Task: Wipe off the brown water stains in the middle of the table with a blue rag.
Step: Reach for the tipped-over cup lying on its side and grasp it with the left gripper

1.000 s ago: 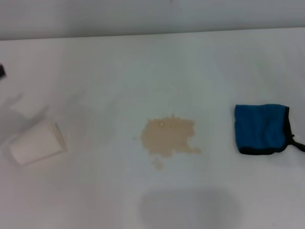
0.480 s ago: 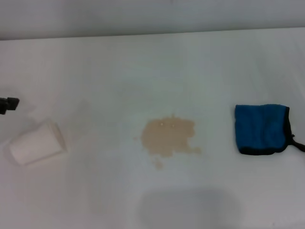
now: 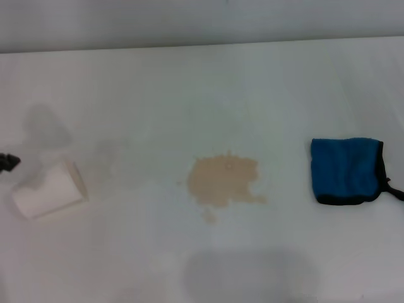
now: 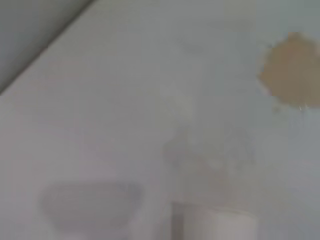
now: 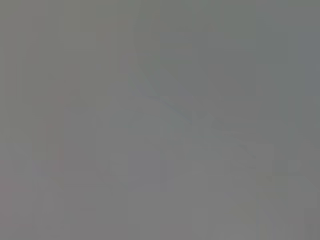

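Note:
The brown water stains (image 3: pixel 223 180) form a tan ragged puddle in the middle of the white table (image 3: pixel 189 88); they also show in the left wrist view (image 4: pixel 292 70). The blue rag (image 3: pixel 346 170) lies folded on the table to the right of the stains, its black loop at the right edge. Only a dark tip of my left gripper (image 3: pixel 9 162) shows at the left edge of the head view, just above the fallen cup. My right gripper is out of view.
A white paper cup (image 3: pixel 49 190) lies on its side at the left of the table; its edge shows in the left wrist view (image 4: pixel 215 225). The table's far edge (image 3: pixel 202 44) runs across the top.
The dark tip of my left gripper has moved down the left edge of the head view, closer to the cup. Stains, rag and cup have not moved.

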You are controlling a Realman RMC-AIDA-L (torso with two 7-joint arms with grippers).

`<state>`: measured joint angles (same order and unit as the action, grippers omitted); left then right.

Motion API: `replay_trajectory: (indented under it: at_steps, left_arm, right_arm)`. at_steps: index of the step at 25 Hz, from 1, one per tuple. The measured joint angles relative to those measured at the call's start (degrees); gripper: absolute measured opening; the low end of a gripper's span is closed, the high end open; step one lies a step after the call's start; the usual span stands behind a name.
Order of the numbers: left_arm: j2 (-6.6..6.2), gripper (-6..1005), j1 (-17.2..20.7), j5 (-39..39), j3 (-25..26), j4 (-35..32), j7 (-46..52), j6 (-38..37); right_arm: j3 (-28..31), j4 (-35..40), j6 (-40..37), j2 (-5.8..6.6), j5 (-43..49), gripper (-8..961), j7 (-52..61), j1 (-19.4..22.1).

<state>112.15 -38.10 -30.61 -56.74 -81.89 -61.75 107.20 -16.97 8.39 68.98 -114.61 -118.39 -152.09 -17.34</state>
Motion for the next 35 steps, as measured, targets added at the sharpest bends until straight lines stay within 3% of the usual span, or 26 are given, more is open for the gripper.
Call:
replay_trajectory:
  at_steps: [3, 14, 35]
  left_arm:
    - [0.6, 875, -0.4, 0.2, -2.1, 1.3, -0.2, -0.2]
    - [5.94, 875, -0.1, 10.2, -6.8, 7.6, -3.4, -5.6]
    - [6.68, 875, 3.1, 8.9, -10.6, 11.0, -4.2, -17.2]
  right_arm:
    - [-0.1, 0.5, 0.0, 0.0, 0.0, 646, 0.0, -0.1]
    - [0.0, 1.3, 0.0, 0.0, 0.2, 647, 0.3, 0.0]
    - [-0.1, 0.8, -0.1, 0.0, 0.4, 646, 0.3, 0.8]
